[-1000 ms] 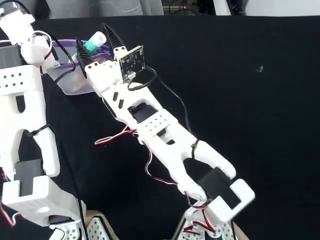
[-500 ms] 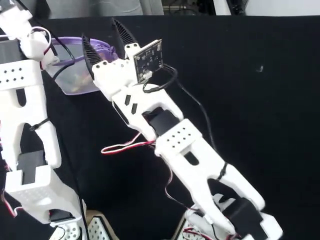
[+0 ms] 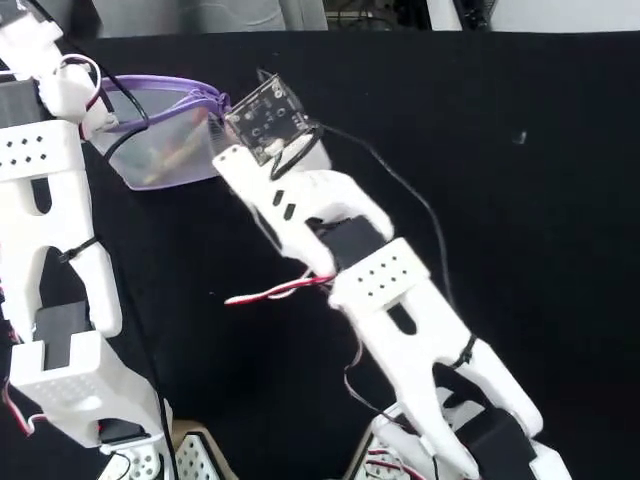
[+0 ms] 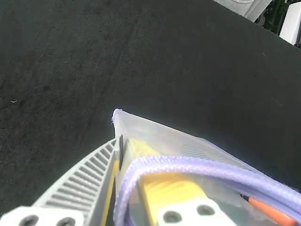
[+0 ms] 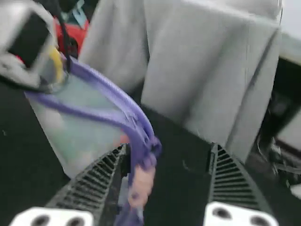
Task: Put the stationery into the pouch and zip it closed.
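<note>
While stationery [image 3: 170, 158] lies inside the pouch [image 3: 140, 178], we judge zipping outstanding: the left gripper [image 4: 136, 165] clamps its rim, and the right gripper [image 5: 168, 149] straddles the zip [image 5: 139, 128] with jaws apart.

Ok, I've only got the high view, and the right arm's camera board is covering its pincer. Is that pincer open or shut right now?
Observer: Open. The right wrist view shows the right pincer spread wide, with the end of the purple zipper in the gap, unclamped.
Operator: And the left one, is it gripping anything?
Observer: Yes. In the left wrist view the left pincer is shut on the wall of the pouch, beside one corner.
</note>
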